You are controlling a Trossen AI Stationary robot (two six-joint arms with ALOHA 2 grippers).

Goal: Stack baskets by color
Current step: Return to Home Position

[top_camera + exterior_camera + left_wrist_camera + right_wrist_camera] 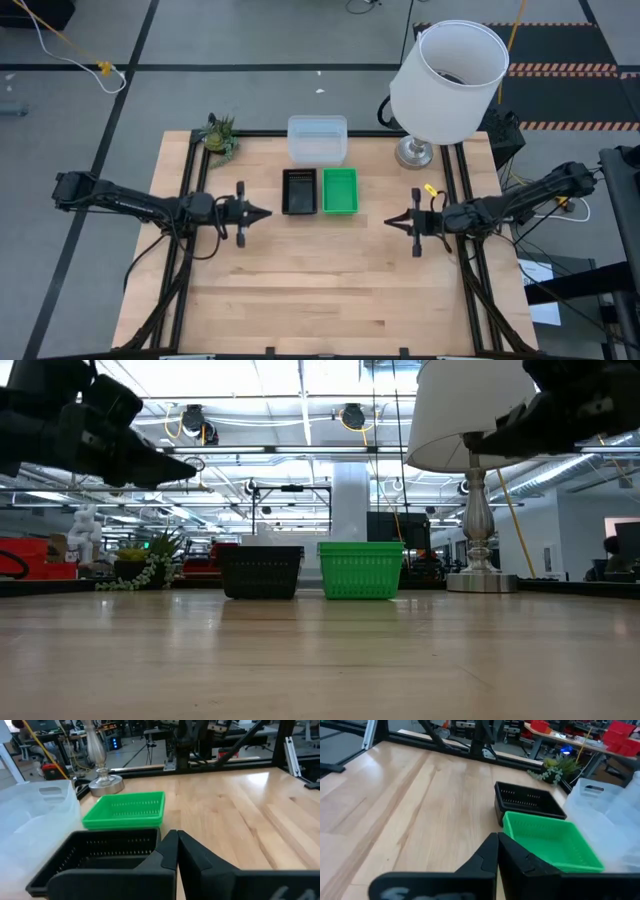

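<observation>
Fingers together on both arms, nothing held. Left fingers hang above the surface by its left edge, tips aimed at the middle. Right fingers mirror that by the right edge. Both sit clear of the wood in the low view.

Black baskets and green baskets sit side by side with a narrow gap, midway between the two arms and toward the back edge, black on the left-arm side. Clear baskets sit right behind them at the back edge; can't tell if they touch. Can't count the layers in any pile.

Lamp at the back right corner, plant at the back left corner.
</observation>
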